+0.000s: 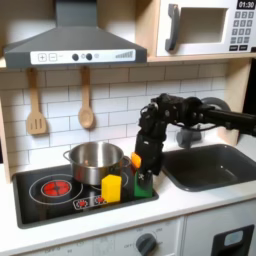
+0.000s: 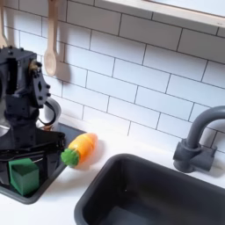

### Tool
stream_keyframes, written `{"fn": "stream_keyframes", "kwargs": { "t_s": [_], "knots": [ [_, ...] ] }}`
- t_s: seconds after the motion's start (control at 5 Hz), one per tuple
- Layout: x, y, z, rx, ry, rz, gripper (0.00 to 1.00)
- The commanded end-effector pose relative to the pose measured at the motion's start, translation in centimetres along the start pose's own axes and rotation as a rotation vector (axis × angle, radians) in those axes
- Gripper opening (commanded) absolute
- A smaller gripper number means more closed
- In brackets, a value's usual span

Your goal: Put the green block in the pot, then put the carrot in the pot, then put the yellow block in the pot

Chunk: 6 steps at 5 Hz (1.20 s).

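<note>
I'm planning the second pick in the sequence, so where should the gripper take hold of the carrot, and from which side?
Probably across the orange body of the carrot, coming down from above. In the second exterior view it lies on its side on the counter, leafy end toward the green block, so the thicker orange middle offers the jaws more than the narrow green tip. The gripper stands close beside it.

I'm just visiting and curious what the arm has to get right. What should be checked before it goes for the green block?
1. Green block on the stovetop, not in the pot: ok.
2. End effector directly above the block: ok.
3. End effector open wide enough: ok.
4. Pot upright, top uncovered: ok.
5. Carrot lying apart from the block: ok.
6. Yellow block apart from the green one: ok.
</note>
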<state>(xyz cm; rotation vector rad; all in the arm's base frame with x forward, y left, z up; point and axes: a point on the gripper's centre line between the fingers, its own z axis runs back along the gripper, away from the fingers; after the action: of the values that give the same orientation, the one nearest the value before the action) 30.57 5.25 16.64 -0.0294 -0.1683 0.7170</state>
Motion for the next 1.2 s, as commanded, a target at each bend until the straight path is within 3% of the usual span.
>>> {"fn": "stream_keyframes", "kwargs": {
  "t_s": [0.0,0.2,0.6,0.8,1.0],
  "knots": [
    [0.1,0.1,-0.1,0.016,-0.001,0.034,1.00],
    [-0.2,0.1,-0.4,0.020,0.008,0.051,1.00],
    [0.0,0.8,-0.3,0.014,0.007,0.147,1.00],
    [0.1,1.8,-1.1,0.040,0.024,0.177,1.00],
    [-0.1,1.7,-1.4,0.038,0.034,0.173,1.00]
  ]
}}
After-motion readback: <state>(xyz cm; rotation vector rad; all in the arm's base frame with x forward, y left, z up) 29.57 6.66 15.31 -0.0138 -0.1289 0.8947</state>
